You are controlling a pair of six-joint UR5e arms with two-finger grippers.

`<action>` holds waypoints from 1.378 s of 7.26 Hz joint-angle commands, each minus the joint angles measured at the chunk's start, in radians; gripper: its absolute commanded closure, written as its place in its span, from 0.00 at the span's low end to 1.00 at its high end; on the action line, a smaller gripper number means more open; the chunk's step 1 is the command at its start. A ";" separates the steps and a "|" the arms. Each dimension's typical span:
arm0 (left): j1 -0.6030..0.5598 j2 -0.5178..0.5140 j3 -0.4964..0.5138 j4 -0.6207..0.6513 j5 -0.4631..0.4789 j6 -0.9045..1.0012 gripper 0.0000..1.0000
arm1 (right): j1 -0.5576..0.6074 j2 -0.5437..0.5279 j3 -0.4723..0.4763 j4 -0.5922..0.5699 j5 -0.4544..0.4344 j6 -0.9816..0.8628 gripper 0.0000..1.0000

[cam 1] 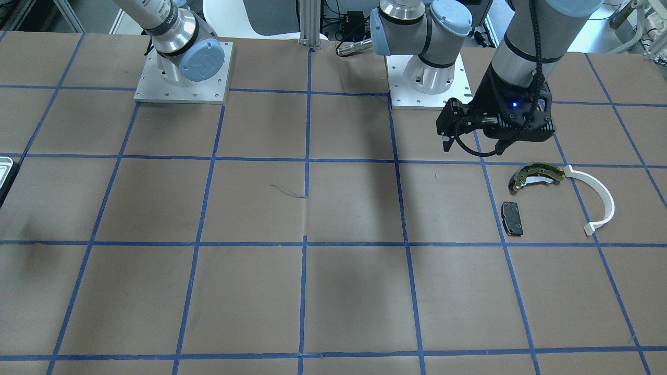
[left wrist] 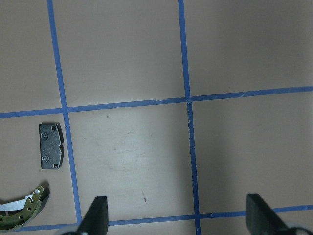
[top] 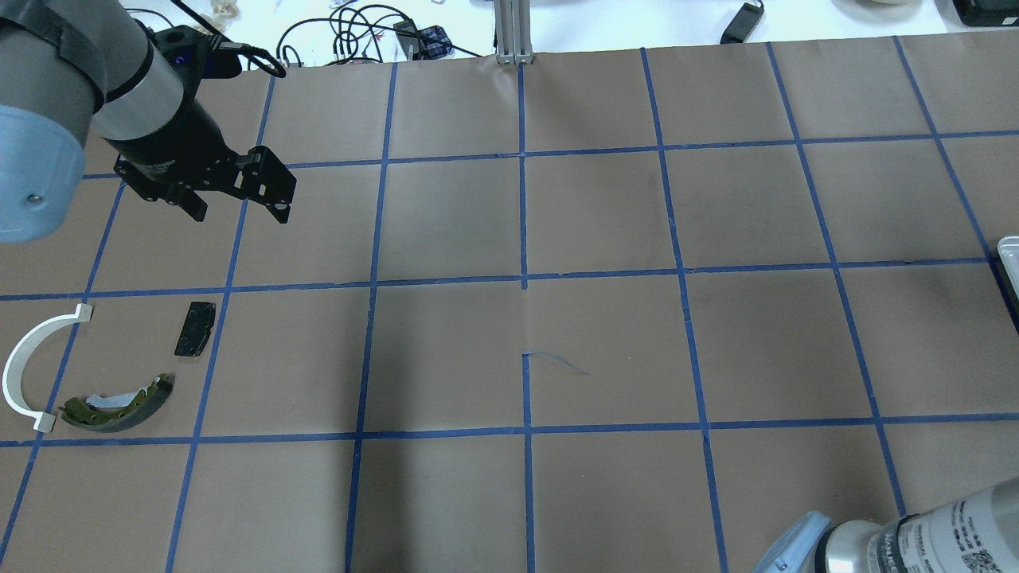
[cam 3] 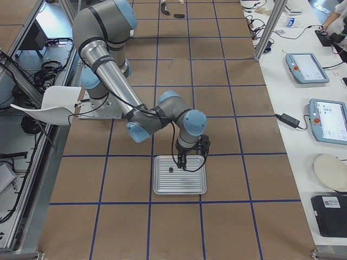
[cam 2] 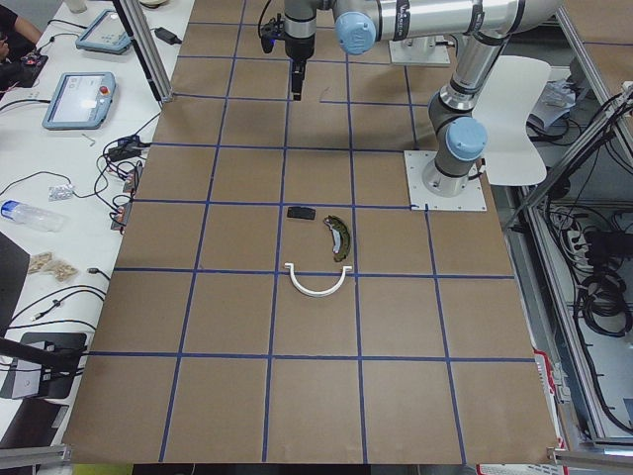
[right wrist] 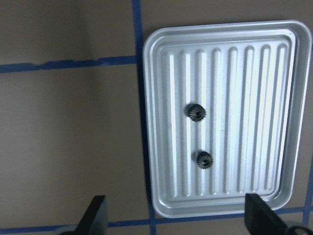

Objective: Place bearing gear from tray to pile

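Brown paper table (top: 605, 350), blue-gridded; left tool (top: 239, 208) and right tool (right wrist: 176, 215) both agape, empty

I'm looking over a brown paper-covered table (cam 1: 250, 291) that's showing a grid of blue tape lines (cam 1: 303, 291). A white plastic chair (cam 2: 519, 148) is sitting just off its edge. A light-blue-framed touchscreen pendant (cam 2: 79, 99) is lying on the white side bench (cam 2: 59, 139), near some loose black cables (cam 2: 124, 158).

In the right wrist view the tray (right wrist: 254, 122) filled the right half, upper gear (right wrist: 195, 112) lay near its middle, lower gear (right wrist: 204, 159) just below, in the overhead view pad (top: 195, 328) sat at left, brake shoe (top: 119, 404) below it, arc (top: 9, 376) left of both.
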 commanded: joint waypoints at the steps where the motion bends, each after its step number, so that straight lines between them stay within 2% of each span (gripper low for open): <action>1: 0.003 -0.016 -0.002 0.009 -0.003 0.000 0.00 | -0.030 0.023 0.122 -0.185 -0.003 -0.010 0.00; 2: 0.003 -0.017 -0.002 0.006 -0.003 0.000 0.00 | -0.035 0.023 0.206 -0.327 -0.001 -0.046 0.00; 3: 0.003 -0.013 0.000 -0.001 0.000 0.000 0.00 | -0.035 0.019 0.252 -0.403 -0.001 -0.114 0.00; 4: 0.003 -0.013 0.000 0.008 0.000 -0.001 0.00 | -0.035 0.020 0.257 -0.409 0.006 -0.122 0.00; 6: 0.003 -0.019 -0.002 0.011 -0.003 0.000 0.00 | -0.036 0.029 0.259 -0.416 0.016 -0.221 0.11; 7: 0.003 -0.014 0.000 0.011 -0.003 0.000 0.00 | -0.036 0.025 0.257 -0.414 0.016 -0.216 0.16; 8: 0.003 -0.016 -0.002 0.013 -0.004 0.002 0.00 | -0.036 0.029 0.259 -0.411 0.016 -0.216 0.27; 10: 0.012 -0.019 0.001 0.014 -0.004 0.003 0.00 | -0.055 0.031 0.259 -0.405 0.034 -0.212 0.26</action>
